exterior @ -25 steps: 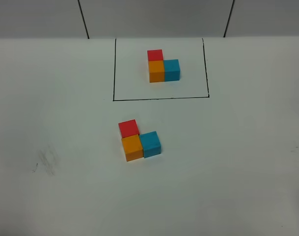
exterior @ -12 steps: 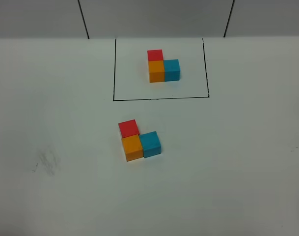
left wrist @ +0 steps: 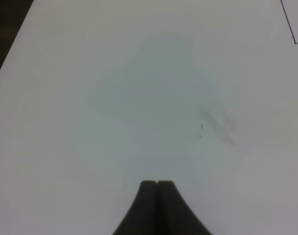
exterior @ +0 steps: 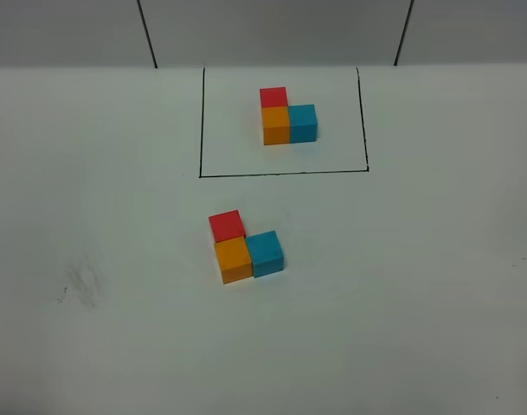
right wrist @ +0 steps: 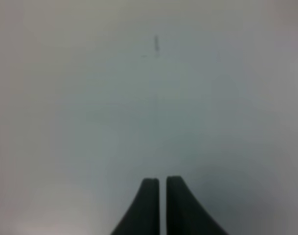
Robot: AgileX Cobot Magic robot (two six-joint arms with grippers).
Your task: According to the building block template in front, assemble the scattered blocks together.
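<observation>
This looks like a robot test lab, not a home or shop. A plain white bench (exterior: 401, 285) fills the view, with a black rectangle (exterior: 283, 173) drawn on it as a marked zone. Behind stand grey wall panels (exterior: 272, 30) split by dark seams. Faint smudges (exterior: 83, 284) mark the bench surface.

The table (exterior: 436, 285) is white; each block group (exterior: 246, 246) has red, orange and blue cubes; the frame (exterior: 280, 174) is black.
</observation>
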